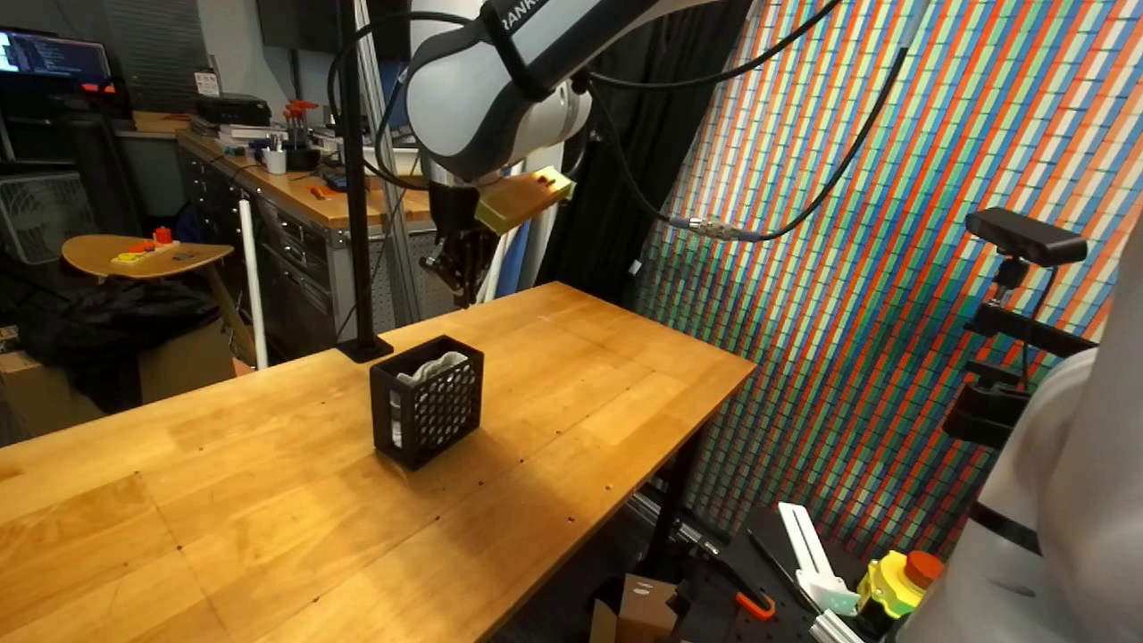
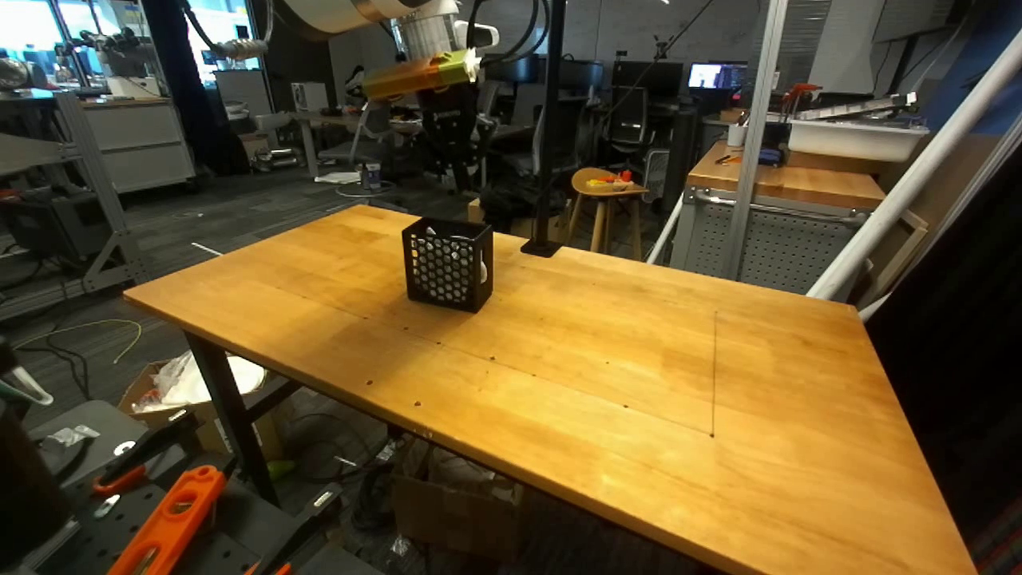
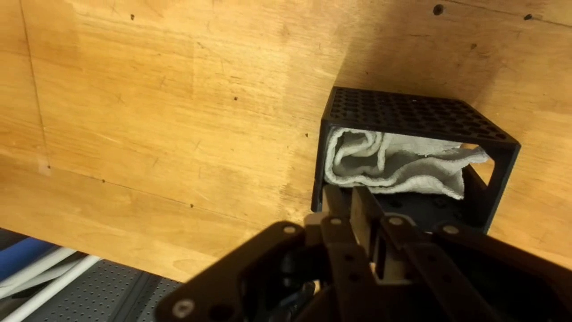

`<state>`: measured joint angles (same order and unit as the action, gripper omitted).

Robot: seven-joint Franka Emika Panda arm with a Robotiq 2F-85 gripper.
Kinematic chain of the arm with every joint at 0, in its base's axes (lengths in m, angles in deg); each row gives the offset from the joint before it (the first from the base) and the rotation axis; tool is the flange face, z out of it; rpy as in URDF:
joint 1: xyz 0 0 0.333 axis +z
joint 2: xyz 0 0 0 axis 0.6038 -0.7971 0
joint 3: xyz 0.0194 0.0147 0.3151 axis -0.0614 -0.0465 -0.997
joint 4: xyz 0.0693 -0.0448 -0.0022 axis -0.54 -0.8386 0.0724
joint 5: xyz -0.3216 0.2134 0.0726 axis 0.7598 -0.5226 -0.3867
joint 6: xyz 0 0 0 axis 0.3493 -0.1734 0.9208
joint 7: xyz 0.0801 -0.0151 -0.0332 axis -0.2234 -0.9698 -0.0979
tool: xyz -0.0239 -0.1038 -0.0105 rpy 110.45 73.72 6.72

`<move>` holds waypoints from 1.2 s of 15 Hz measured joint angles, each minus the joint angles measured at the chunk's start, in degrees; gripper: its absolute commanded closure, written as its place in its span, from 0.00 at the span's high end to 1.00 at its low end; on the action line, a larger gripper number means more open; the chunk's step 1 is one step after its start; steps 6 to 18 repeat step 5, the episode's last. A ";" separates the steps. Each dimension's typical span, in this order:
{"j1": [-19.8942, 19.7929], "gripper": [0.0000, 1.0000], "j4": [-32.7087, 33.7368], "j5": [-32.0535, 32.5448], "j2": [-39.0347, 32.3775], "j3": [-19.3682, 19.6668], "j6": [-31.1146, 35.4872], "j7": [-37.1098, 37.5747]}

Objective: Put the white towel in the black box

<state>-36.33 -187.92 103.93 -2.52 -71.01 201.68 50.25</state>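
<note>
The black box (image 1: 384, 406) with honeycomb holes stands upright on the wooden table. It also shows in an exterior view (image 2: 487, 251) and in the wrist view (image 3: 415, 109). The white towel (image 3: 402, 176) lies folded inside the box, along the perforated wall, with an end at the side opening. It shows over the rim in an exterior view (image 1: 439, 366). My gripper (image 3: 349, 192) is above the box, well clear of it in both exterior views (image 1: 464, 295) (image 2: 459, 180). Its fingers are slightly apart with nothing between them. They overlap the box's lower left corner in the wrist view.
The wooden table (image 1: 295, 500) extends around the box. A black post (image 1: 357, 268) stands at the table's edge near the box. Its base (image 2: 541, 247) is on the tabletop. A workbench (image 2: 786, 180) is behind the table.
</note>
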 measured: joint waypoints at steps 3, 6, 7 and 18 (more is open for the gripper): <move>0.00 0.15 -0.60 0.01 0.74 0.00 0.00 0.35; 0.00 0.15 -0.72 0.01 0.76 0.00 0.00 0.46; 0.00 0.15 -0.72 0.01 0.76 0.00 0.00 0.46; 0.00 0.15 -0.72 0.01 0.76 0.00 0.00 0.46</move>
